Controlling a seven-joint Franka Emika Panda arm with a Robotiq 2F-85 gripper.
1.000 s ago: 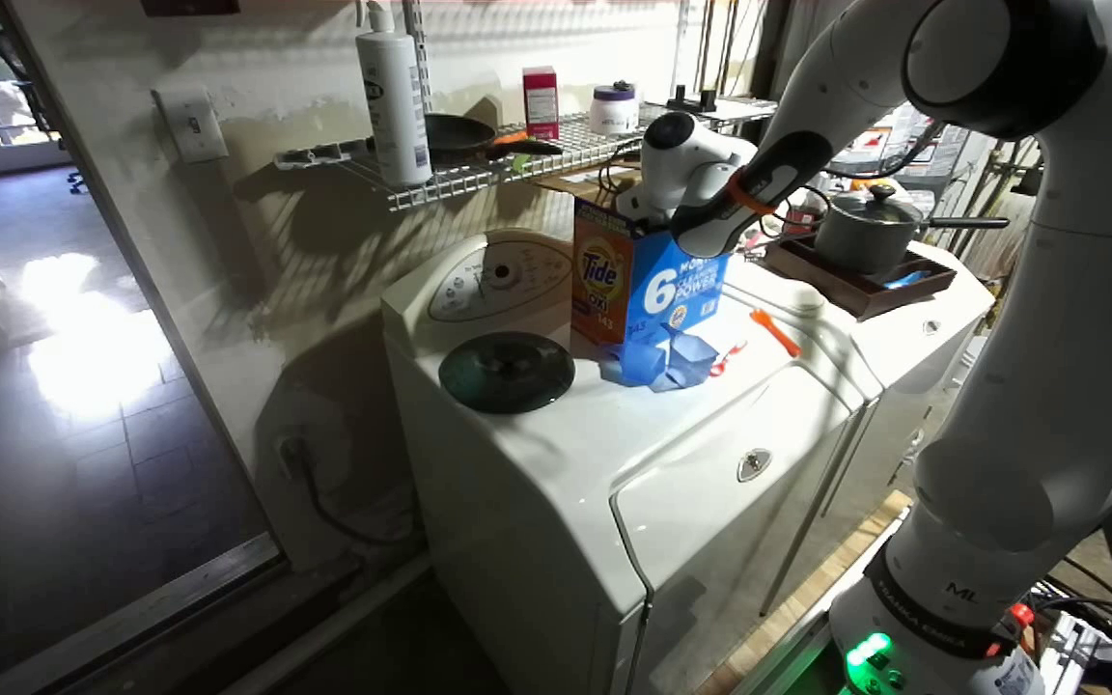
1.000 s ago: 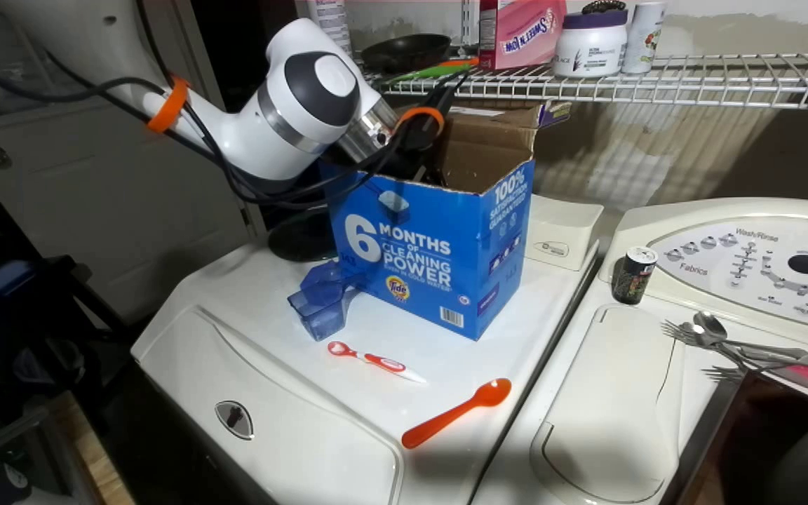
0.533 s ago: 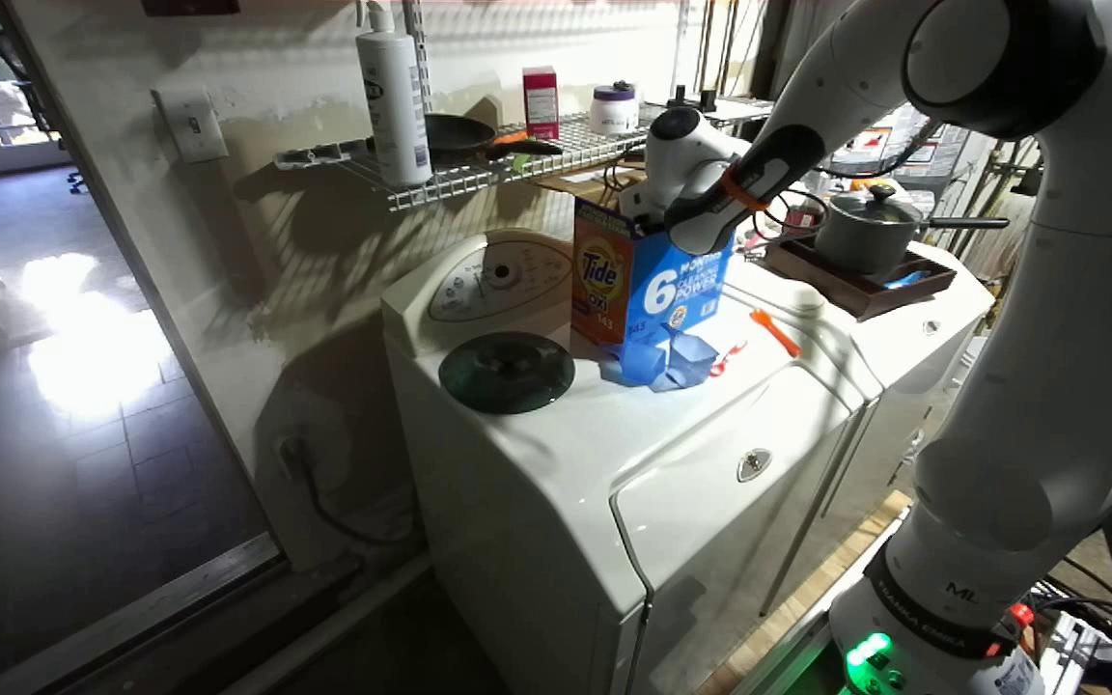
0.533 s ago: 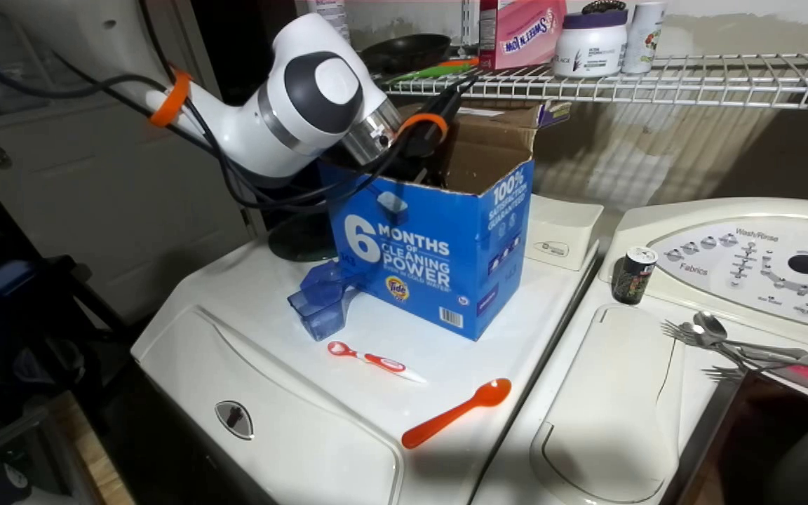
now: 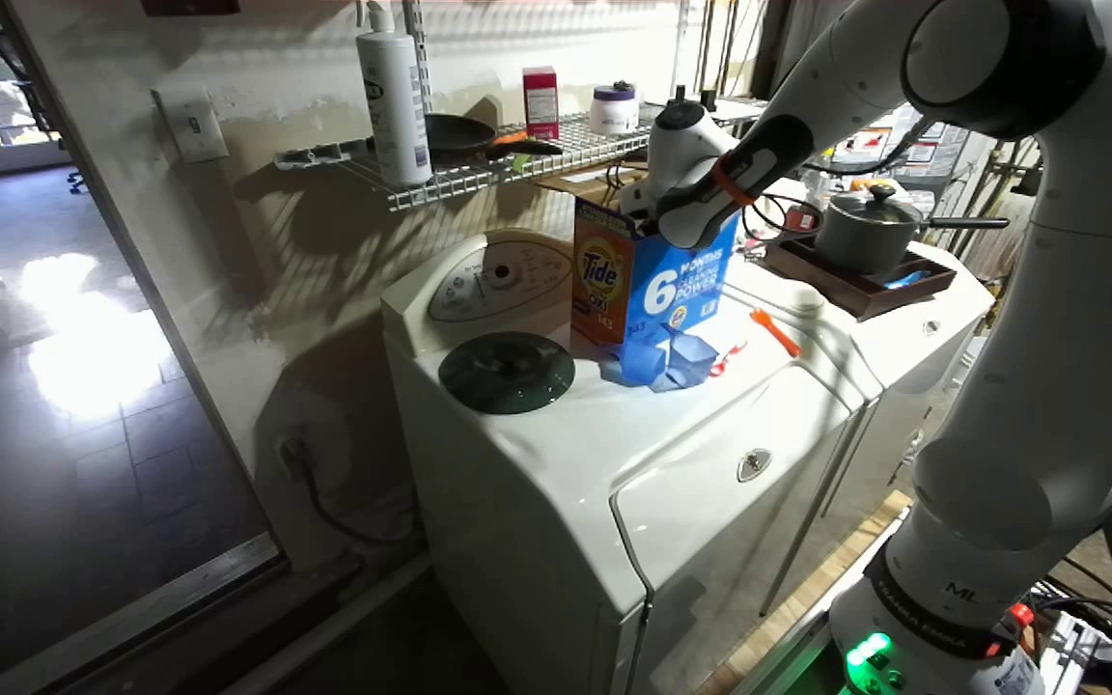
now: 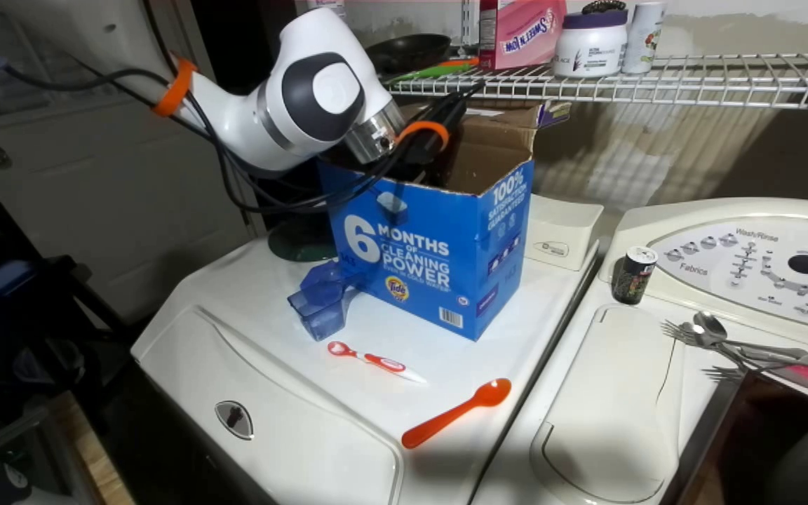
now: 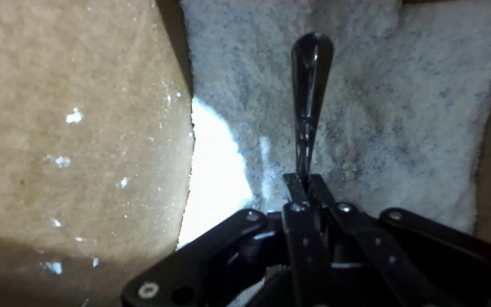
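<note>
In the wrist view my gripper [image 7: 304,178] is shut on a shiny dark metal utensil [image 7: 311,70]. Its narrow part is between the fingertips and its rounded end points away from them. It is over or against whitish powder with blue specks [image 7: 399,111]; whether it touches the powder I cannot tell. The powder lies inside a cardboard box, whose brown wall [image 7: 79,132] is on the left. In both exterior views this is the open blue and orange Tide box [image 5: 677,280] [image 6: 418,259], standing on a white washer or dryer [image 6: 292,400]. The box hides my fingers there.
A blue translucent scoop [image 6: 320,305] lies against the box. An orange-white spoon [image 6: 376,360] and an orange spoon [image 6: 456,414] lie in front. A dark round lid [image 5: 506,373] sits beside the box. A wire shelf [image 6: 691,81] hangs behind. Metal cutlery [image 6: 741,347] lies right.
The wrist has tilted over the box: its white housing has swung a little up and to the right in an exterior view, with the gripper still inside the box. The other things have not moved.
</note>
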